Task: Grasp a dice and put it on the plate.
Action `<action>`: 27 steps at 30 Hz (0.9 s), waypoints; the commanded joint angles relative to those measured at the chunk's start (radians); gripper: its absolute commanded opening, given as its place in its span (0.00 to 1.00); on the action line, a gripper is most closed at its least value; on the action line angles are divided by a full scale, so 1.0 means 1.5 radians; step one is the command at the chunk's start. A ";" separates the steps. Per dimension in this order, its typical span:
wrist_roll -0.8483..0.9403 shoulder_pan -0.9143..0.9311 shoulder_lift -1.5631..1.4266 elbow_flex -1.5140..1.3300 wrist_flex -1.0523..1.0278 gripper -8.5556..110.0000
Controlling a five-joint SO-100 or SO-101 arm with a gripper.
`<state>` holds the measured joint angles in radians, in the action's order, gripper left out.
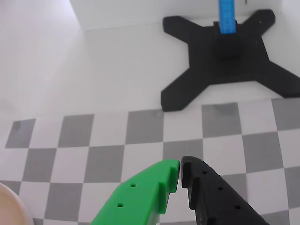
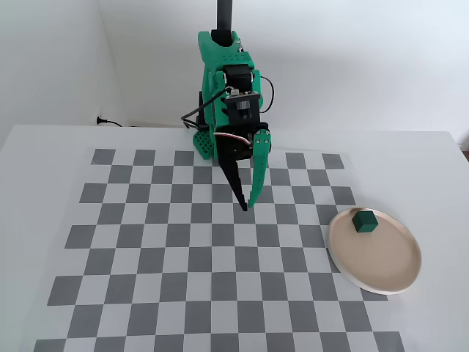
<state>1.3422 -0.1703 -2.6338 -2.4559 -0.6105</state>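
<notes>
White walls and a white table [image 2: 44, 147] are seen in the fixed view, with a grey-and-white checkered mat [image 2: 183, 257] spread over the tabletop as the landmark for all else. Nearest the camera, the mat's front edge is cut off by the bottom of the frame. On the mat's right edge, partly overhanging onto bare table, the plate [image 2: 381, 271] is set, and the dice [image 2: 364, 221] is found resting on the plate's upper left part, just inside the rim. Further back, near the mat's centre, the gripper [image 2: 247, 205] is angled well forward with its green and black fingers brought together at the tips, nothing being held between them; whether the tips touch the mat cannot be told. The dice lies well apart from the gripper, to the right of it and slightly nearer the camera. Behind the mat's far edge the green arm [image 2: 223, 81] is mounted, its top cut off by the frame. In the wrist view the gripper [image 1: 180, 171] is shown closed over the mat [image 1: 140, 136], only a pale sliver of the plate [image 1: 11, 206] is caught at the bottom left corner, and beyond the mat a black cross-shaped stand [image 1: 225, 61] with a blue upright [image 1: 227, 16] is seen, cropped at the top.
</notes>
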 commanded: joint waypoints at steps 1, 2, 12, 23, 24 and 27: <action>-0.025 0.026 -0.061 -0.028 0.018 0.04; -0.038 0.030 -0.073 -0.041 0.019 0.04; -0.270 0.060 -0.184 -0.161 0.058 0.04; -0.493 0.115 -0.214 -0.425 0.454 0.04; -0.515 0.116 -0.223 -0.425 0.439 0.04; -0.582 0.121 -0.245 -0.425 0.385 0.04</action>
<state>0.5645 0.0077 -2.9544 -3.1078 0.0015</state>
